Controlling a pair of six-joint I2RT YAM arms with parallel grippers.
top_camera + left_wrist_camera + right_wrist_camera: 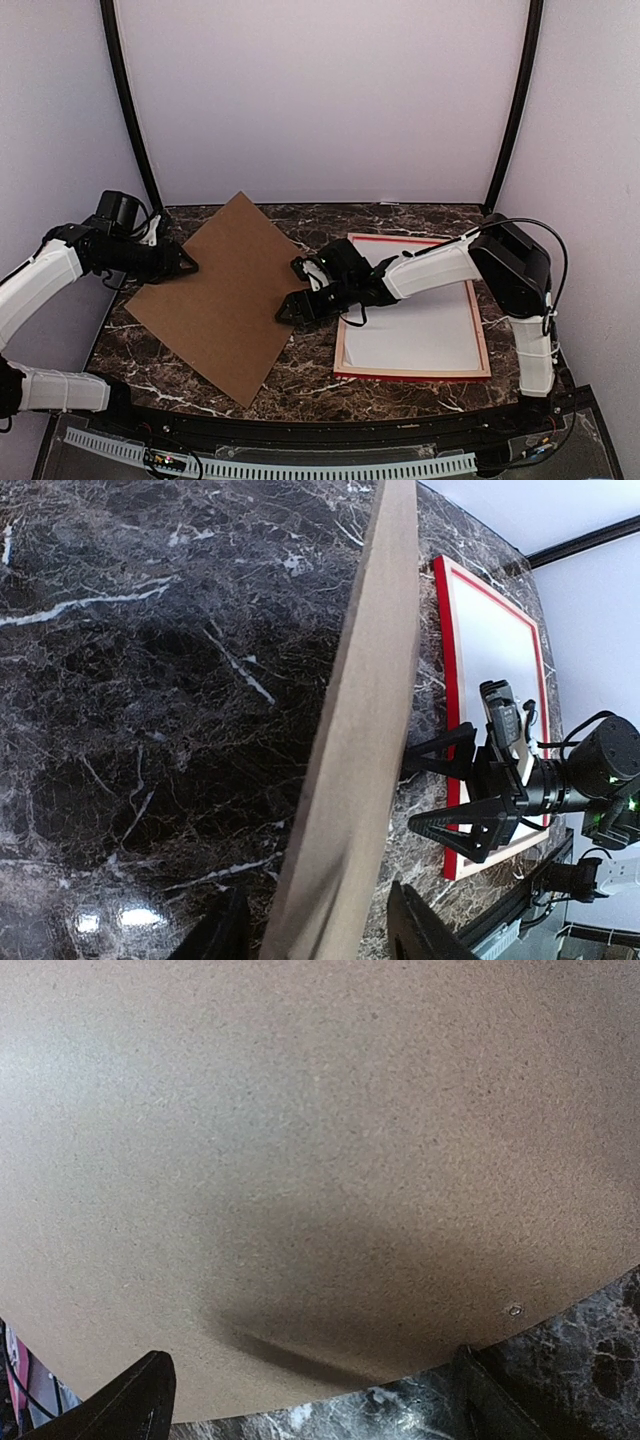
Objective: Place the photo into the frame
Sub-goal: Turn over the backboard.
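Note:
The frame point(410, 374) lies flat at the right, with red outer edges point(447, 680) and a pale wood rim. A white sheet point(420, 330) fills it. No printed side shows, so I cannot tell whether this is the photo. A brown backing board point(225, 295) sits left of it, turned like a diamond. My left gripper point(188, 266) straddles the board's upper-left edge. In its wrist view the board point(370, 680) runs between the fingers point(318, 892) with a gap on each side. My right gripper point(293, 290) stands wide open around the board's right edge point(320, 1140).
The table is dark marble point(400, 215). White walls and two black posts point(130, 110) close in the back. A ribbed cable rail point(300, 468) runs along the near edge. The right arm point(440, 262) stretches across the frame's upper left part.

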